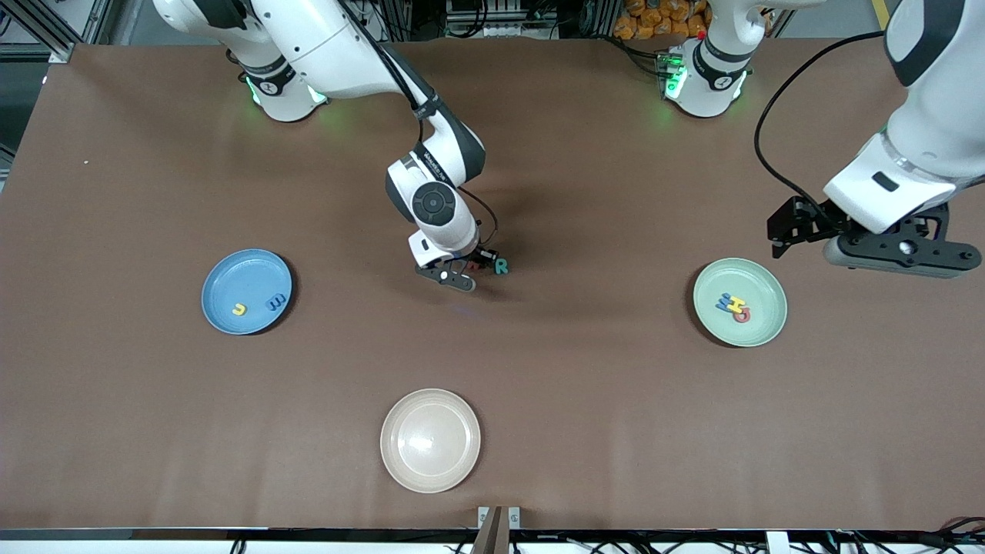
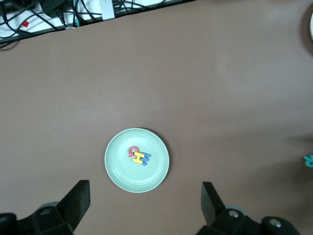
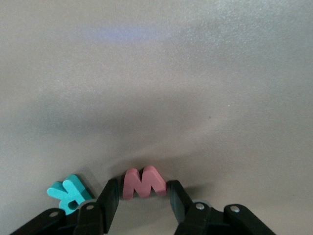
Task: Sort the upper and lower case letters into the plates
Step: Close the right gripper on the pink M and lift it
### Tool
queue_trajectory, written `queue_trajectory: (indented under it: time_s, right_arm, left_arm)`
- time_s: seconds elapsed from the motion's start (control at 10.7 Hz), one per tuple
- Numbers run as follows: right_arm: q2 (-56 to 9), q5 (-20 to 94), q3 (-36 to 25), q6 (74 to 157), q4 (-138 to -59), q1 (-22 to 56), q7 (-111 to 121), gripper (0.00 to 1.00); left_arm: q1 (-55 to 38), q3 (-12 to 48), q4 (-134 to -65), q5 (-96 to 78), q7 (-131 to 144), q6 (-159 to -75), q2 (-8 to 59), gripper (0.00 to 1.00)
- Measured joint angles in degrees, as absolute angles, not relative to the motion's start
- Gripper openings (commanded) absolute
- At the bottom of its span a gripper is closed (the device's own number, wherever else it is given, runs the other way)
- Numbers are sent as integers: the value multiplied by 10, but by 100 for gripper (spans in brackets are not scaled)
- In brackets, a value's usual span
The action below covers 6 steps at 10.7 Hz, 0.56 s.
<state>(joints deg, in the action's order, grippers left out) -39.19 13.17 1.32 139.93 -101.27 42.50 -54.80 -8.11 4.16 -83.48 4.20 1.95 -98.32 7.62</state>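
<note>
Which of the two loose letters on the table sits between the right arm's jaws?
The small red foam letter M; the jaws flank it on both sides. The teal foam letter R lies beside it, outside them.

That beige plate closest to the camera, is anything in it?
Empty. The beige plate shows only its bare glossy inside in the front view, while the blue plate and green plate each hold letters.
</note>
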Motion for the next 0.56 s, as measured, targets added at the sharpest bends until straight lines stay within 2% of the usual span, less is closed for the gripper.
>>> queue_trajectory:
  time_s: [0.19, 0.37, 0.56]
  right_arm:
    - [-392, 132, 13, 1400, -1013, 425, -548, 40]
    - [-392, 132, 14, 1401, -1012, 425, -548, 26]
    - [-391, 129, 14, 1400, -1011, 425, -548, 17]
  left_arm:
    - [-86, 29, -834, 26, 19, -983, 71, 100]
    - [-89, 15, -834, 21, 19, -983, 68, 100]
    - [-90, 5, -834, 21, 19, -979, 63, 100]
